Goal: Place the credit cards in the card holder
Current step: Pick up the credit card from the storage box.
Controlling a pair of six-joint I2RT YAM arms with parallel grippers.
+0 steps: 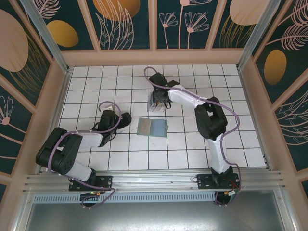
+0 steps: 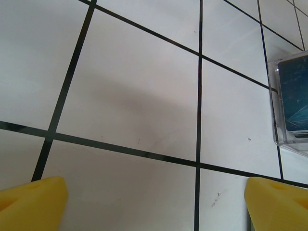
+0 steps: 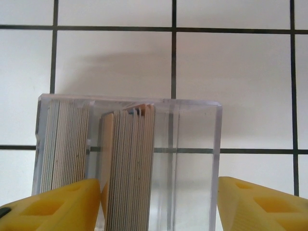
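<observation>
The credit cards stand on edge in two stacks [image 3: 130, 163] [image 3: 65, 139] inside a clear plastic box [image 3: 192, 159], which also sits behind the table's middle [image 1: 153, 107]. My right gripper [image 3: 159, 208] hangs open right over that box, one yellow finger [image 3: 53, 207] at the left stack and the other outside the right wall; it is also seen from above [image 1: 160, 96]. The card holder [image 1: 151, 127] lies open and flat at the centre. My left gripper [image 2: 154, 214] [image 1: 126, 119] is open over bare tile, left of the card holder.
The white tiled table [image 1: 192, 144] has wooden walls on three sides. In the left wrist view the clear box [image 2: 293, 101] shows at the right edge with a dark blue card face behind its wall. Free tile lies in front of the card holder.
</observation>
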